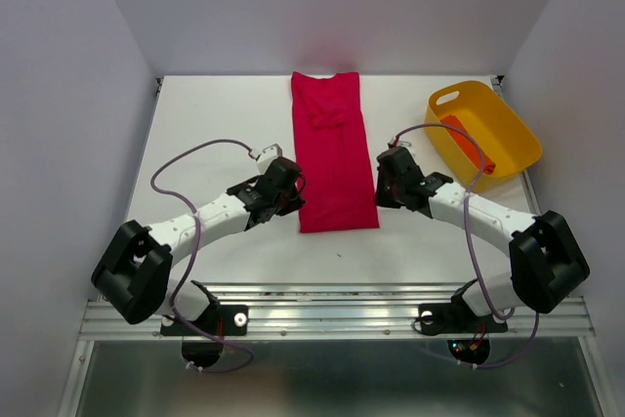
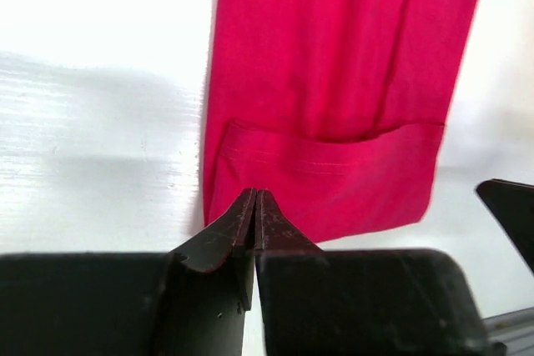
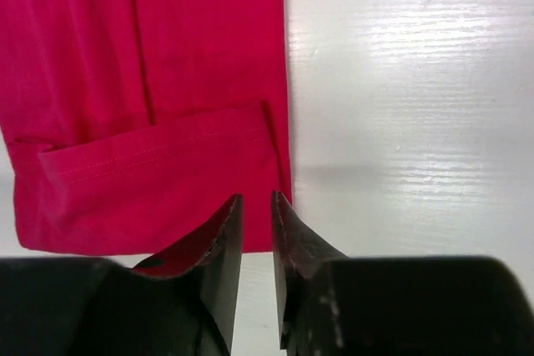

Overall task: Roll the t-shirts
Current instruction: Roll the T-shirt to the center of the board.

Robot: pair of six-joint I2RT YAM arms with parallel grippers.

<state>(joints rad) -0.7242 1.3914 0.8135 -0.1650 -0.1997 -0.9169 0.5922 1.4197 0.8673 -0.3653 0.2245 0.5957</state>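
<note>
T-shirts here number two, and by the look of it one is finished: an orange-red roll lies inside the yellow tub at the far right of the tabletop, the only thing that tub holds. The crimson t-shirt lies flat down the middle of the tabletop, folded into a long narrow strip with its collar end far from the arms and its hem end near them. Its near end is already turned up over the strip as a flap, so I judge the folding done and the rolling itself just begun, with the move into the tub to come after. The two arms flank the near end of the strip. The left gripper sits at the left corner of the hem with its jaws pressed together; no cloth is visibly pinched between them, though the tips hide that spot. The right gripper sits at the right corner, jaws parted a little and grasping nothing, tips just beside the edge of the cloth.
</note>
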